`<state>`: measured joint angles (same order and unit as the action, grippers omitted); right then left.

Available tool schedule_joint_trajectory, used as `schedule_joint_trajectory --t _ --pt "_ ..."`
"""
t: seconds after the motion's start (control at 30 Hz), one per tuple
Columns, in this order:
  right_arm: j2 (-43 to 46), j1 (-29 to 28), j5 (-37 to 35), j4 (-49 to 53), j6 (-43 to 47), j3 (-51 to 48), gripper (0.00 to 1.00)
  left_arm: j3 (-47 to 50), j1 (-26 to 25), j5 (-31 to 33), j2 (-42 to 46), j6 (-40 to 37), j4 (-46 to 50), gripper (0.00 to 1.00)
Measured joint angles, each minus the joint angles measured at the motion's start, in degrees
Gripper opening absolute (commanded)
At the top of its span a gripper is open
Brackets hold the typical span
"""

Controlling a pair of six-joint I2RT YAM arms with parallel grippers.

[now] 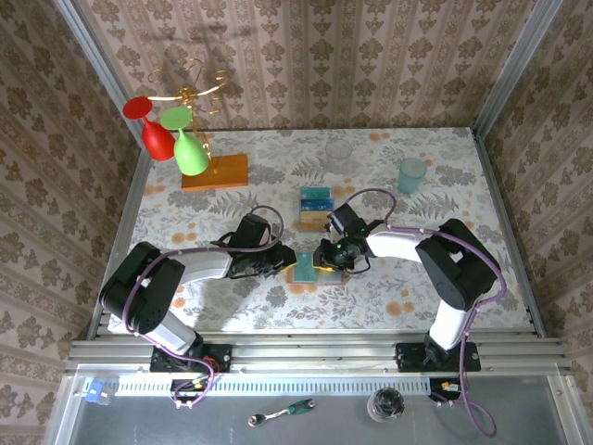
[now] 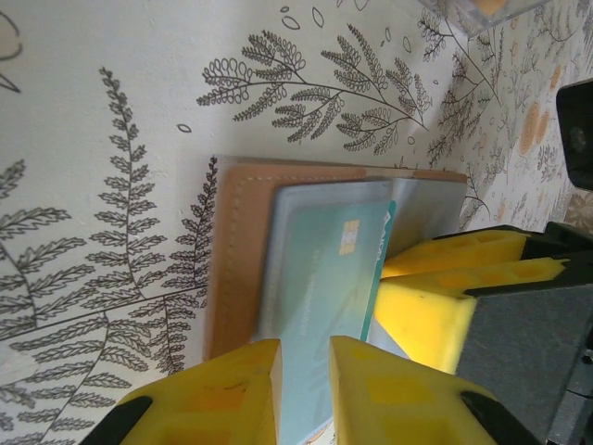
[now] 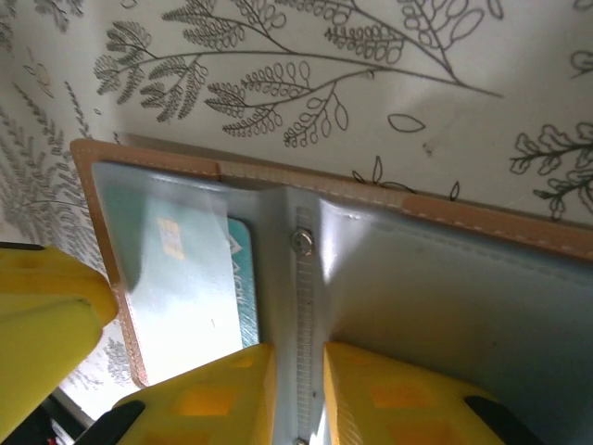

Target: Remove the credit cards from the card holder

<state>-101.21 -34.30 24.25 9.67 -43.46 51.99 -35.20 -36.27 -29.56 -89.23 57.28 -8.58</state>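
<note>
Well inside the near edge of the table (image 1: 500,185), the left gripper (image 2: 306,345) has jaws nearly together around the teal credit card (image 2: 320,278), grip uncertain. The right gripper (image 3: 298,350) is part open over the centre fold of the open card holder (image 3: 445,287). Slide the card straight along its pocket, holder pinned.

The left arm (image 1: 199,264) and right arm (image 1: 408,243) had white shells, black joints and looping purple cables (image 1: 269,209); left pincer (image 2: 304,357) and right pincer (image 3: 298,357) bore blocky yellow fingers (image 2: 222,399).
</note>
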Motion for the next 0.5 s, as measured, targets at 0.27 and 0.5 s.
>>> schedule_joint_trajectory --t 0.27,0.5 --pt "0.0 0.0 0.2 -0.8 1.3 -0.4 0.24 0.0 0.0 0.0 0.0 -0.2 0.1 0.14" --pt "0.3 0.0 0.2 -0.7 1.3 -0.4 0.24 -0.2 -0.1 0.7 0.0 -1.6 2.6 0.1"
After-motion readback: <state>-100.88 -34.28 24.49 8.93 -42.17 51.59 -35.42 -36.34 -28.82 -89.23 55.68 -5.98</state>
